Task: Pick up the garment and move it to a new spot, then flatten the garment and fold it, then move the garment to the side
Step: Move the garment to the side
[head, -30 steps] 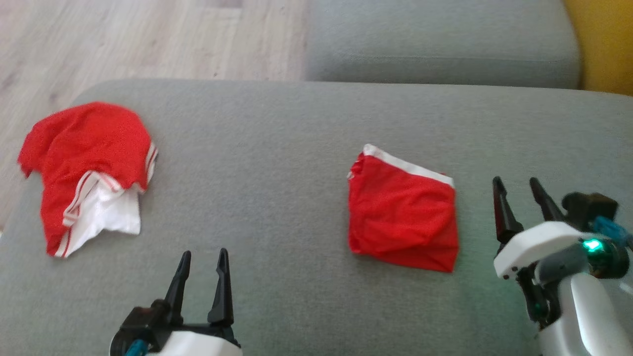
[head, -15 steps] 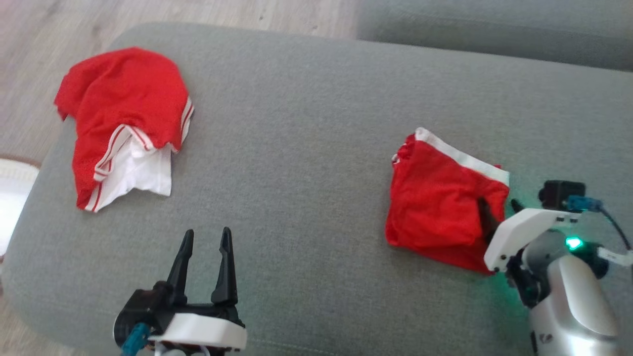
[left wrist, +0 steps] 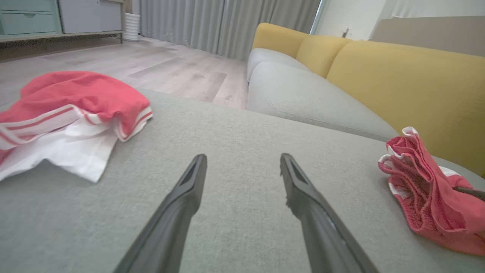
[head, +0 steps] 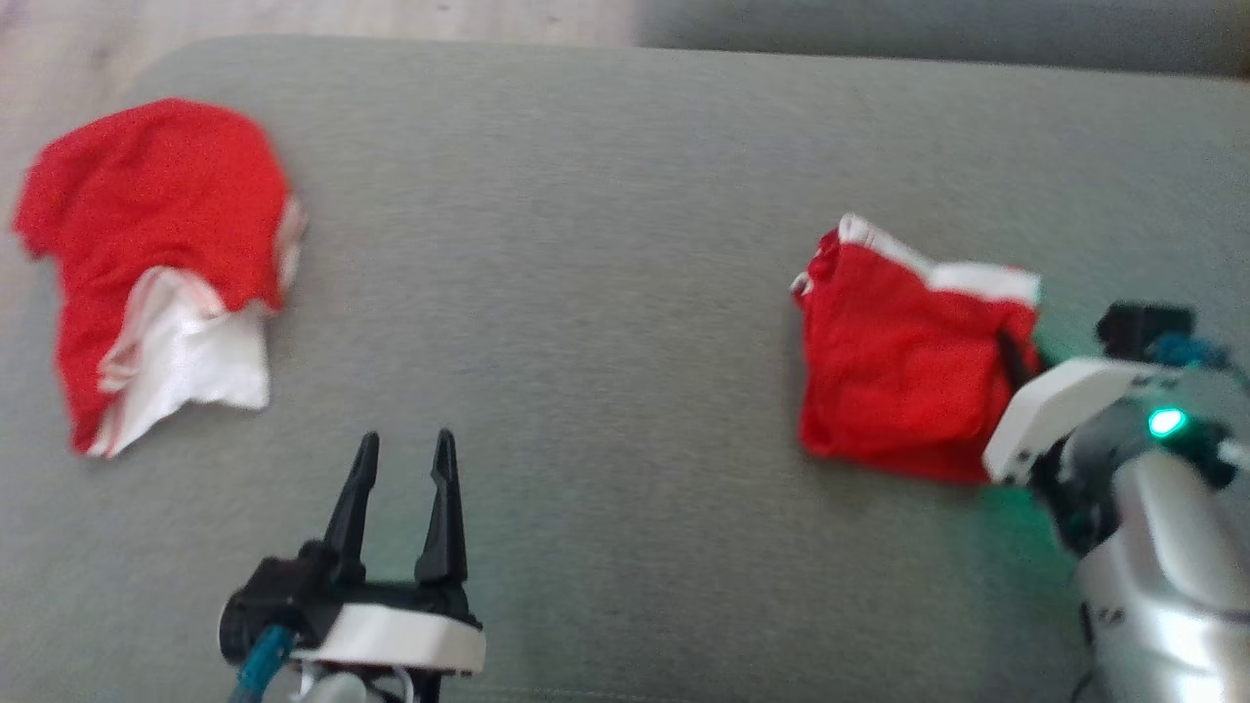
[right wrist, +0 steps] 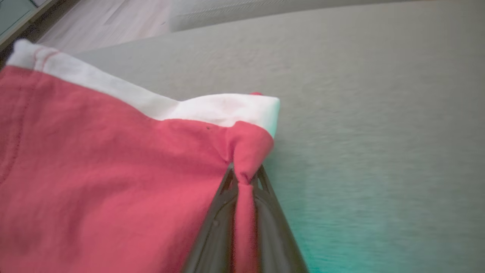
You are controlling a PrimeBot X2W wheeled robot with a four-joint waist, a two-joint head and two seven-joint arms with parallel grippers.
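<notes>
A folded red garment [head: 903, 371] with a white band lies on the right of the grey sofa cushion [head: 586, 293]. My right gripper [head: 1011, 356] is shut on its right edge, near the white band. The right wrist view shows a pinch of the red garment [right wrist: 94, 170] squeezed between the right gripper [right wrist: 244, 176] fingers. The left wrist view has this garment [left wrist: 428, 189] bunched and raised at the far right. My left gripper [head: 403, 454] stands open over bare cushion near the front, and the left gripper [left wrist: 242, 159] holds nothing.
A second, crumpled red and white garment [head: 146, 225] lies at the cushion's far left, near its edge; the crumpled garment [left wrist: 75, 98] is left of the left fingers. A yellow backrest [left wrist: 398, 76] and another grey seat [left wrist: 295, 87] lie beyond, with wooden floor [left wrist: 151, 64] past the cushion.
The right gripper moved from beside the folded garment onto its right edge and shut on the cloth, bunching it. The head camera shifted. The left gripper stayed open in place.
</notes>
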